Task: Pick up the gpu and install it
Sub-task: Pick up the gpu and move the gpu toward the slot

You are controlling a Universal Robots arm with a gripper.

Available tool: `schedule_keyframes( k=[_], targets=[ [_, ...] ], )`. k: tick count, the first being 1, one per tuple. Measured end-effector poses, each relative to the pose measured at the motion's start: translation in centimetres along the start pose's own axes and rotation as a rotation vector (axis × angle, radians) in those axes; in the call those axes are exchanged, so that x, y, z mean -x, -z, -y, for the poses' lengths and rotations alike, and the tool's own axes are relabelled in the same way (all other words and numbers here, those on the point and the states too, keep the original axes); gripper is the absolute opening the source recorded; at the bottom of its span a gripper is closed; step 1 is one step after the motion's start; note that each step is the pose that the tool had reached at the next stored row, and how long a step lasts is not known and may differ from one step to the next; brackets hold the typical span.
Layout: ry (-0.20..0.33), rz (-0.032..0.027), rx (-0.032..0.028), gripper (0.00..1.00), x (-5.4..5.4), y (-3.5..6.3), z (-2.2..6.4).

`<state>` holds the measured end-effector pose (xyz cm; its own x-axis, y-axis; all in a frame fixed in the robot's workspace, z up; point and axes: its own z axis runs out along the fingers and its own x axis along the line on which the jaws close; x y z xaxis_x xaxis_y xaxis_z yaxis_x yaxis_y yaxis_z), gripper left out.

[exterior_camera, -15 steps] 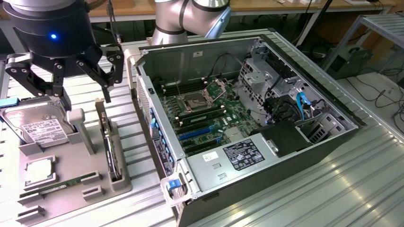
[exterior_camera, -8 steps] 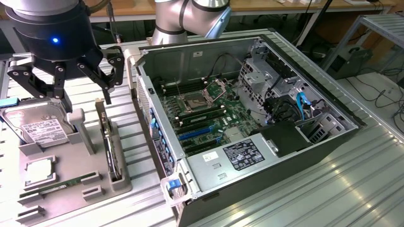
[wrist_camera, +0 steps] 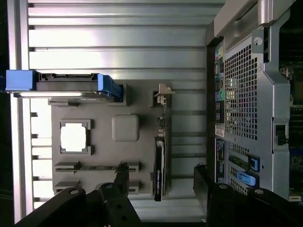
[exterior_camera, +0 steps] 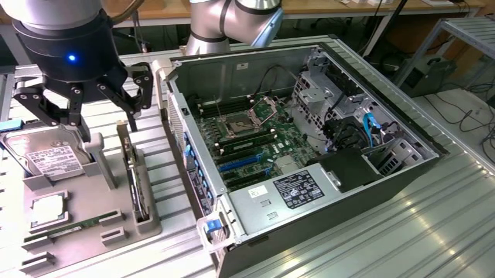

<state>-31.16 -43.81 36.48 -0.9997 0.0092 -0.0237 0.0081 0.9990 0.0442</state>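
The gpu (exterior_camera: 133, 174) stood on edge in its grey holder (exterior_camera: 85, 202), just beside the open computer case (exterior_camera: 224, 72), not yet lifted. Beside the case too, the hand (exterior_camera: 89, 113) hovered, jaws spread wide, gripping nothing. Pickup and installation both remained.

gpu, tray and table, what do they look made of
gpu: looks like a dark circuit board, matte black, with a pale bracket that seems to be bare metal.
tray: flat matte grey with no glare, likely plastic.
table: ribbed slats with strong reflections, probably aluminium.
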Motion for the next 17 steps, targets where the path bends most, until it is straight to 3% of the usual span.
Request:
schedule_keyframes(
  k=[17],
  targets=[
    [0.02,-0.0008,0.0003,0.66,0.2,-2.43,0.42]
  ],
)
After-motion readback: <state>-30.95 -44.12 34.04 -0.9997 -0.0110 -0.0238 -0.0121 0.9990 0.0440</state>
